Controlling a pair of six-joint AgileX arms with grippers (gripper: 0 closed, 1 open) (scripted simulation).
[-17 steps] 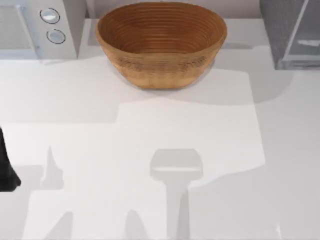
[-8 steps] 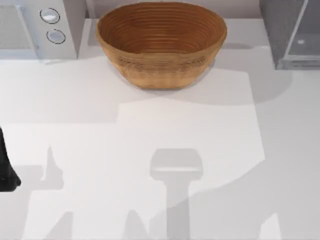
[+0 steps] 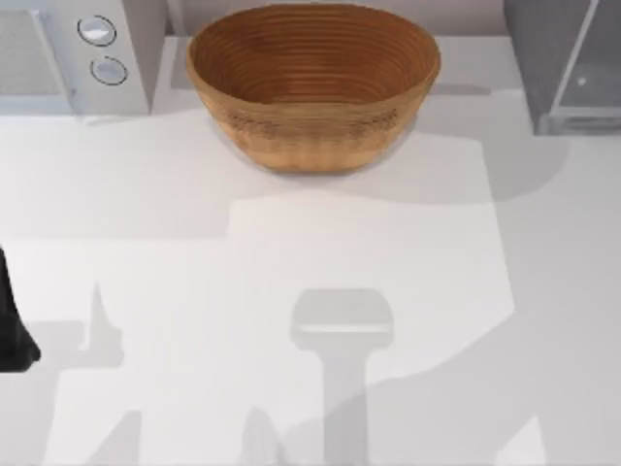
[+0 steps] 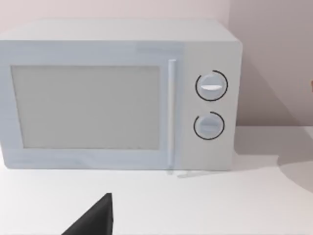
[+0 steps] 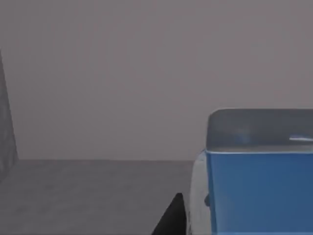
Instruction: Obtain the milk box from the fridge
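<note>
Your fridge [image 3: 563,63] stands at the table's [image 3: 291,252] far right corner; the wicker bowl [image 3: 312,83] holds nothing. The milk box [image 5: 259,181], blue-faced, sits on a grey floor close before your right gripper, whose grip I cannot tell. Your left arm [image 3: 12,325] is parked at the left edge.

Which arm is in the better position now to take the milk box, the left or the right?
The right arm, probably. Its wrist view shows the milk box close ahead, inside a grey-walled space. The left arm rests at the table's left edge, and its wrist view faces the white microwave, far from the fridge.
</note>
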